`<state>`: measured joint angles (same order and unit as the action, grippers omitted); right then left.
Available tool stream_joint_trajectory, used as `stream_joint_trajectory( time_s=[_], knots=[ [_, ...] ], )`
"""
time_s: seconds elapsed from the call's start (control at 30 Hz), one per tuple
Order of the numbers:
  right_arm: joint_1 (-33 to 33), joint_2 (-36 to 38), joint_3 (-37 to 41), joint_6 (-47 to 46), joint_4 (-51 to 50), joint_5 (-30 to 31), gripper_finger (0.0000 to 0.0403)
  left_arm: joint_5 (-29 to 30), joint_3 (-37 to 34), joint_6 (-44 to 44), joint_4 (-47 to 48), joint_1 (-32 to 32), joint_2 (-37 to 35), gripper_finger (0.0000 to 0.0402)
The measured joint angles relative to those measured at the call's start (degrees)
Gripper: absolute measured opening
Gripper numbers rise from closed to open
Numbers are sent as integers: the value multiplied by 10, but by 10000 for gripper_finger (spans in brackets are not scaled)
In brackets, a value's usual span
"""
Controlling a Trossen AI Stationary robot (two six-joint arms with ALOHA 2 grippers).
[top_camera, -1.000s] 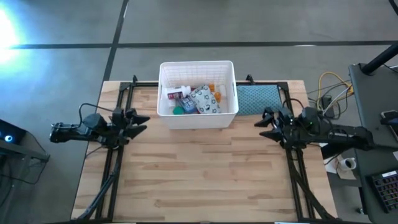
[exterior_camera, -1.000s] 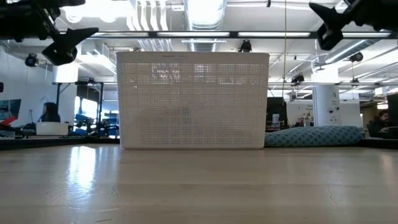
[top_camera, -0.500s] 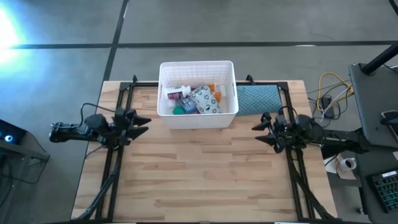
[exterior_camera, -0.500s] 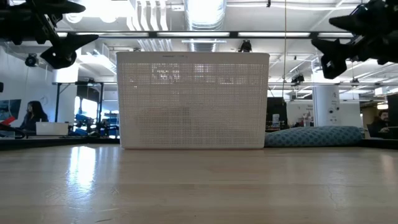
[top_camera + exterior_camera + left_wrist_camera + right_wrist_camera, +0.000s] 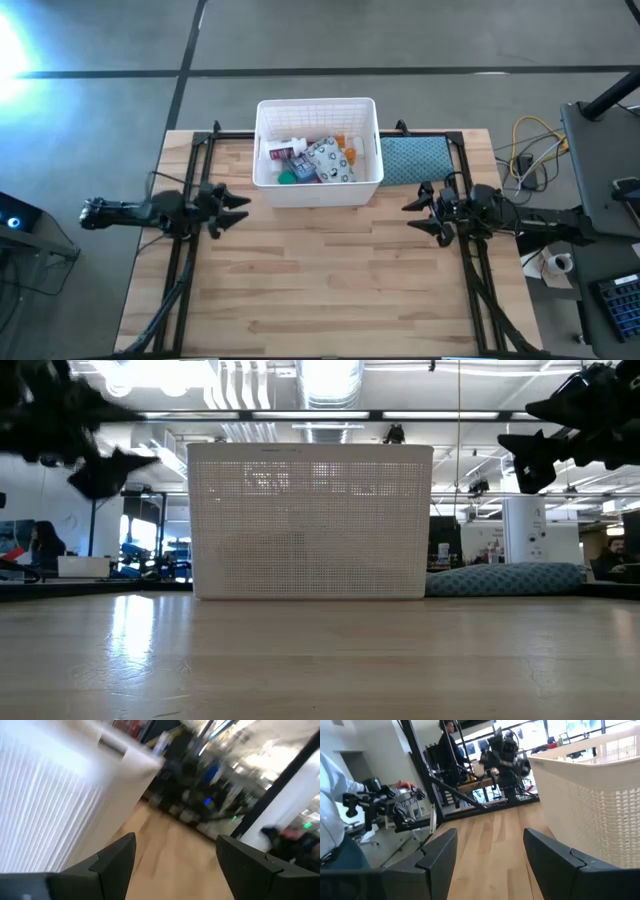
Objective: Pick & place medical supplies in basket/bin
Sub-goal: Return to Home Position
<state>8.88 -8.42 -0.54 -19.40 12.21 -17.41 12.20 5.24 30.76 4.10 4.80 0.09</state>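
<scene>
The white latticed basket stands at the table's far middle. Inside it lie the medical supplies: a white bottle with a red label, a grey-white flat packet, a green bit and orange bits. My left gripper hovers open off the basket's near left corner, and the left wrist view shows nothing between its fingers. My right gripper hovers open off the basket's near right corner, also with nothing between its fingers. In the low view both grippers, left and right, hang well above the tabletop.
A flat blue-teal pad lies right of the basket at the far edge. Bare wooden tabletop stretches from the basket to the near edge. Black frame rails run along both sides. People show in the room beyond.
Both grippers have sunk lower while staying level and open. The right one dropped more, mostly in the first half second, and drifted a little toward the near edge. The left one has come down and shifted slightly toward the near edge. The basket has not moved.
</scene>
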Motion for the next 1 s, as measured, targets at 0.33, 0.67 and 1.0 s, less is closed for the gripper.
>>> stream_joint_trajectory(
  time_s=[0.33, 0.67, 1.0],
  knots=[
    [0, 16, 0, -1, -19, -1, 219, -4, -47, 0, -71, 0, 1, 255],
    [-3, 85, 0, 0, -45, -1, 219, -1, -46, 0, -74, 0, 4, 255],
    [-4, 84, 0, 1, -51, -4, 219, -1, -46, 0, -73, 0, 70, 255]
  ],
)
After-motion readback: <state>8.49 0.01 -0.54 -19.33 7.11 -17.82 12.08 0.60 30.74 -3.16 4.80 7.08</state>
